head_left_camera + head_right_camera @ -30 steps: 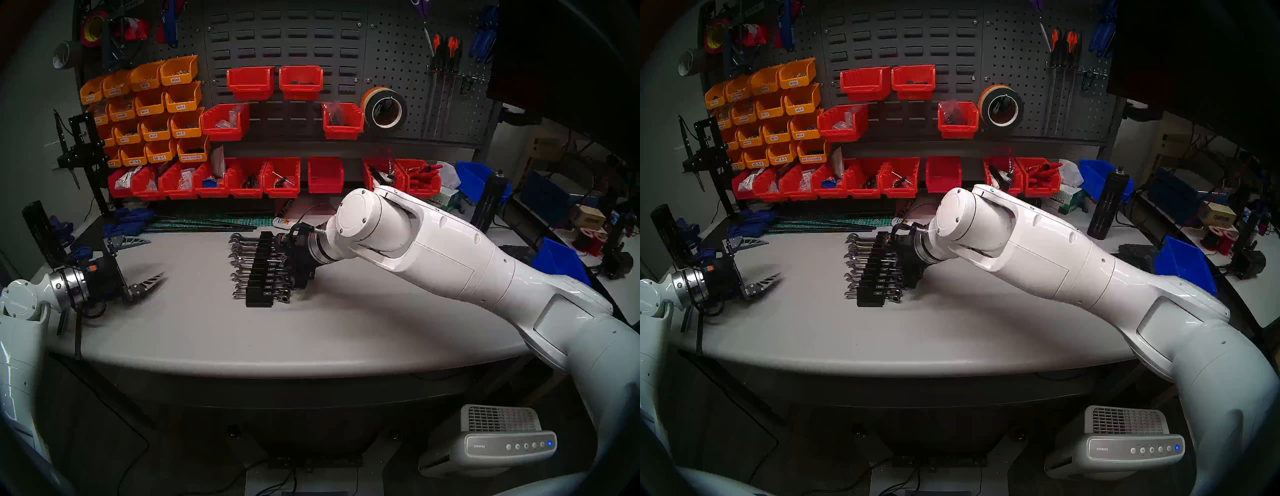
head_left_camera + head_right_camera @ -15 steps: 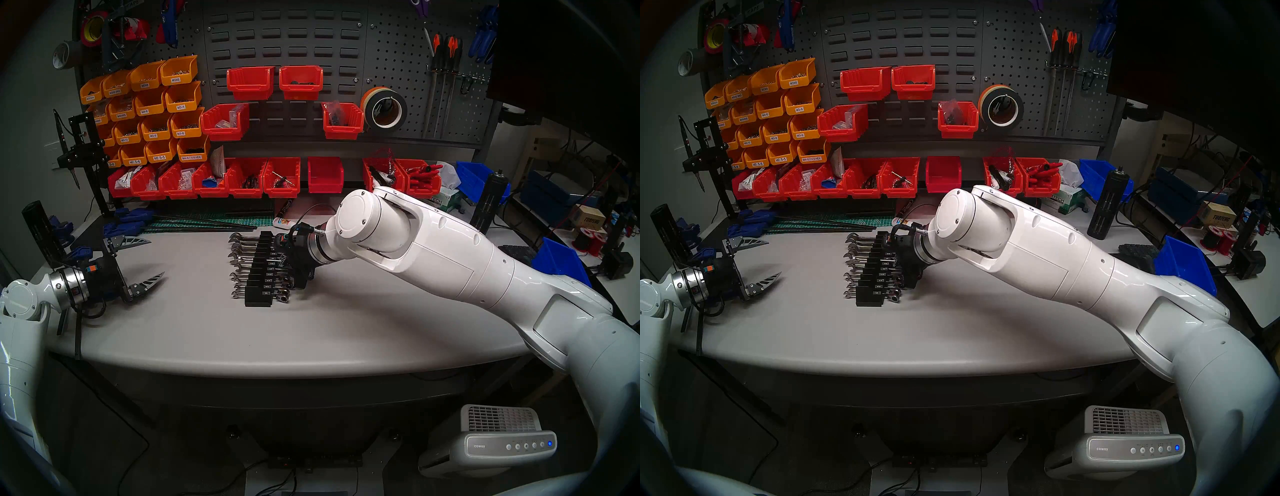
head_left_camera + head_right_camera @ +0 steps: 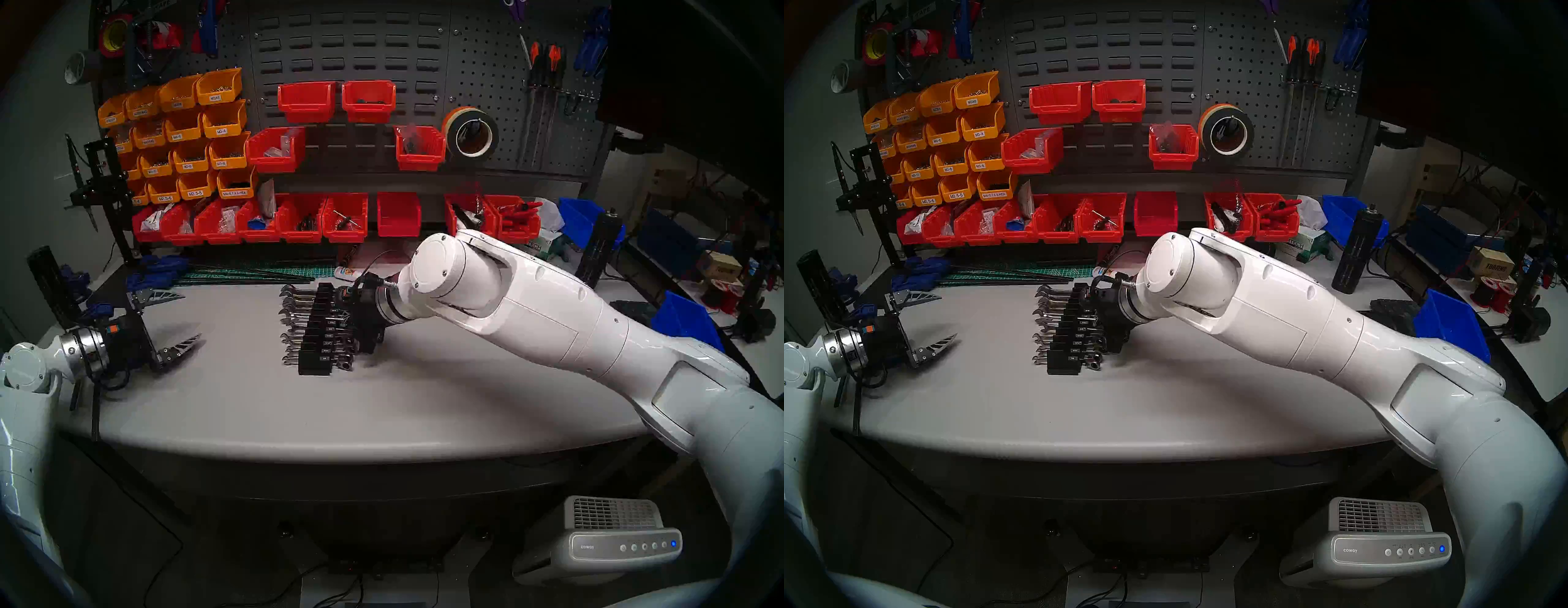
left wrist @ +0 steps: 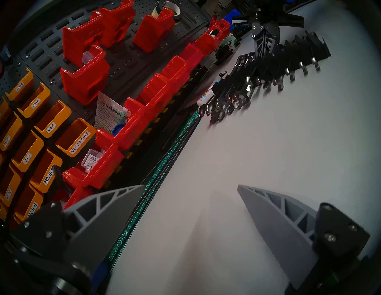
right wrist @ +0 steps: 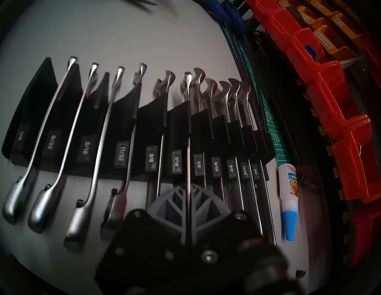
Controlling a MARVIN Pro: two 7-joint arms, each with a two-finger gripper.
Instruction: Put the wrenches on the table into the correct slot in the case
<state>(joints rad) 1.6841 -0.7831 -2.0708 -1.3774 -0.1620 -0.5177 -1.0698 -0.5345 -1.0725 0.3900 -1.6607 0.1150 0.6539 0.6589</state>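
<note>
Your rack (image 3: pixel 315 339) has slid slightly to the left since a second ago; the right arm moved slightly with it. The right claw (image 5: pixel 188 197) is clamped on a wrench (image 5: pixel 188 131) seated beside the 7/16 label. The left claw (image 4: pixel 190 186) hangs apart over bare table. The right arm hides some of the ring ends.

Slight leftward creep of case (image 3: pixel 314 366), plainest at near end, across table (image 3: pixel 254 407); two small steps, same drift in both head views. Same small leftward shift of racked wrenches (image 3: pixel 292 316), nearest open jaw and ratchet ring included. Matching slight leftward nudge of right gripper (image 5: pixel 188 186), clamped throughout on held wrench (image 5: pixel 188 123), seated between 7/16 and 1/2 labels.
</note>
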